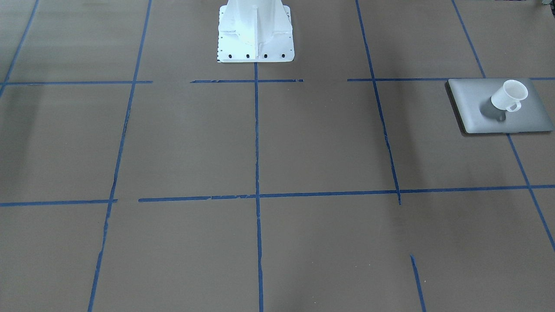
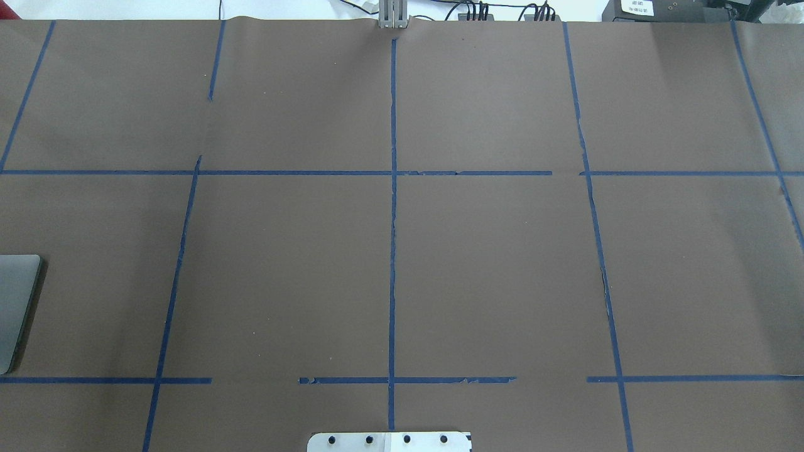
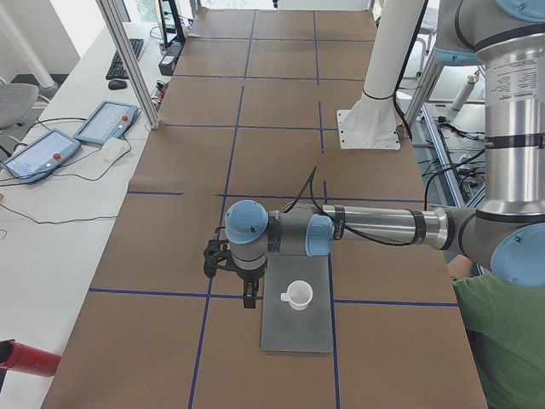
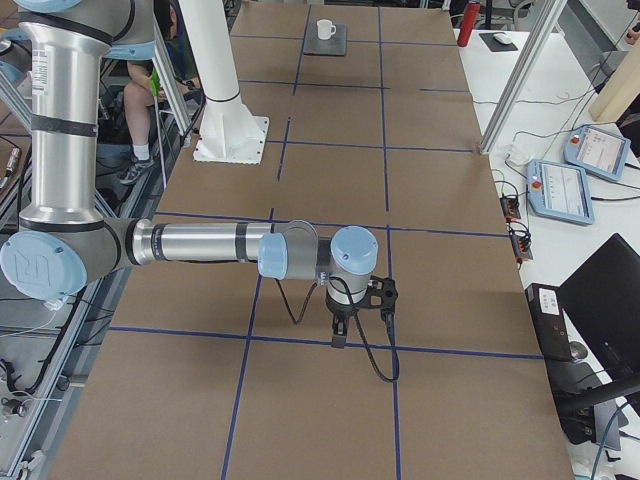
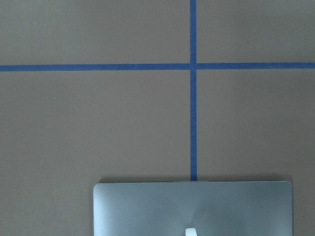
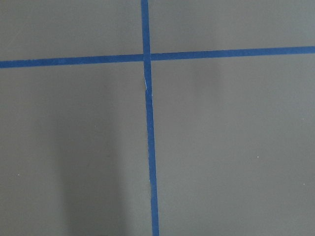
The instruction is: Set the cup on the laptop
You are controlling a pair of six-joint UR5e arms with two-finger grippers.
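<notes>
The left fingers [image 3: 249,296] and right fingers [image 4: 337,336] show only side-on, so you cannot tell whether either pair is parted. Your white mug [image 1: 508,96] stands upright on the silver laptop [image 1: 470,102] at the table's [image 1: 303,143] left end.

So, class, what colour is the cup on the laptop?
The cup is white; the exterior front-facing view shows it best.

1. Small print on white label [image 2: 637,7] on dark box [image 2: 684,11]: unreadable.
2. Vertical lettering on left arm's grey tube [image 3: 509,81]: too small to read.
3. Same lettering on right arm's grey tube [image 4: 42,75]: unreadable.
4. Logo mark on blue joint cap [image 4: 40,265]: unclear.
</notes>
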